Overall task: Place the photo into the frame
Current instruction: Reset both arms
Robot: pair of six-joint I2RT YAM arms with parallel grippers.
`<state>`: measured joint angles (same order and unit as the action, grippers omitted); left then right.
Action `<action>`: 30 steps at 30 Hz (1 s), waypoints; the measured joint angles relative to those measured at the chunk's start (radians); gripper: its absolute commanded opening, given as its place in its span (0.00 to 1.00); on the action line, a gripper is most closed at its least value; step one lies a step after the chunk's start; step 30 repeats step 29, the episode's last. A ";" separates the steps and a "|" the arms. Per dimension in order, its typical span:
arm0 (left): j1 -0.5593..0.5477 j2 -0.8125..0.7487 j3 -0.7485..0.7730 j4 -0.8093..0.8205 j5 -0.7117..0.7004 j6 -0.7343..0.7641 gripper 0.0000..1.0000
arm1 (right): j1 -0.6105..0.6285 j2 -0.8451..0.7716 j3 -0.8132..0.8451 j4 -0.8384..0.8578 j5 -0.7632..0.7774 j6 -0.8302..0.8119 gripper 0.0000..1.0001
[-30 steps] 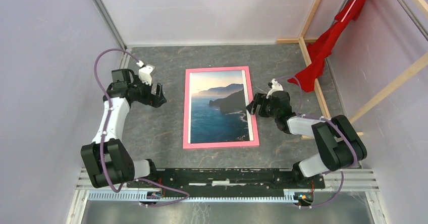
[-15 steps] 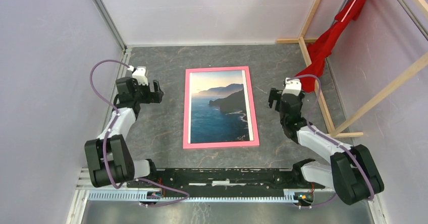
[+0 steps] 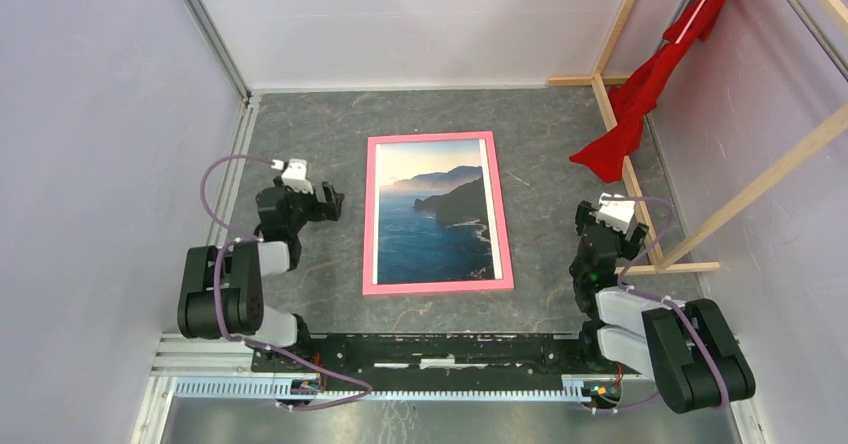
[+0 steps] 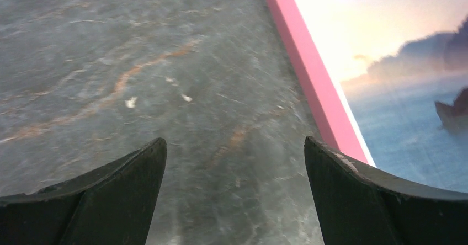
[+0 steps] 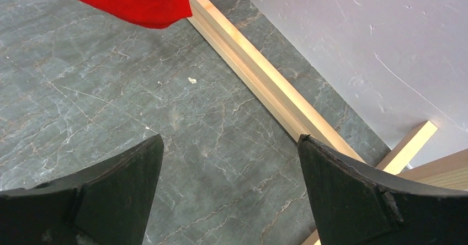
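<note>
Photo (image 3: 432, 219) in frame (image 3: 437, 286), long axis away from bases.
Left fingers (image 3: 328, 202) nearer, frame rightward; right fingers (image 3: 598, 226) farther; both open.

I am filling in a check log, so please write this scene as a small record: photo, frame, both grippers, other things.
photo: face up inside the frame
frame: pink, flat on the middle of the table
left gripper: open, empty, to the left of the frame, not touching it
right gripper: open, empty, to the right of the frame, near a wooden beam
other: red cloth at the far right
</note>
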<state>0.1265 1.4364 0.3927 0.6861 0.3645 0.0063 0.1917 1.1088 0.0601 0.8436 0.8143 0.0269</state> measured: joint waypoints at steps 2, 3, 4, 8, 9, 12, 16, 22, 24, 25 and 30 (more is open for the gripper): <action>-0.041 0.022 -0.060 0.121 -0.006 0.007 1.00 | -0.005 0.035 -0.018 0.067 0.000 -0.014 0.98; -0.058 0.026 -0.083 0.150 -0.017 0.011 1.00 | -0.005 0.051 -0.027 0.091 -0.002 -0.019 0.98; -0.078 0.028 -0.105 0.169 -0.029 0.014 1.00 | -0.005 0.066 -0.034 0.111 -0.003 -0.024 0.98; -0.104 0.070 -0.188 0.393 -0.093 0.016 1.00 | -0.007 0.153 -0.043 0.261 -0.024 -0.055 0.98; -0.104 0.081 -0.212 0.436 -0.103 0.016 1.00 | -0.007 0.169 -0.043 0.292 -0.038 -0.065 0.98; -0.105 0.085 -0.251 0.486 -0.128 0.016 1.00 | -0.010 0.213 -0.044 0.379 -0.148 -0.122 0.98; -0.105 0.089 -0.213 0.496 -0.160 0.016 1.00 | -0.010 0.274 -0.045 0.496 -0.275 -0.181 0.98; -0.104 0.089 -0.195 0.498 -0.216 0.014 1.00 | -0.018 0.274 -0.045 0.513 -0.325 -0.200 0.98; -0.104 0.089 -0.195 0.498 -0.224 0.014 1.00 | -0.018 0.274 -0.045 0.515 -0.333 -0.201 0.98; -0.104 0.090 -0.195 0.498 -0.227 0.014 1.00 | -0.018 0.274 -0.045 0.517 -0.334 -0.203 0.98; -0.104 0.095 -0.189 0.492 -0.233 0.014 1.00 | -0.018 0.274 -0.045 0.524 -0.342 -0.208 0.98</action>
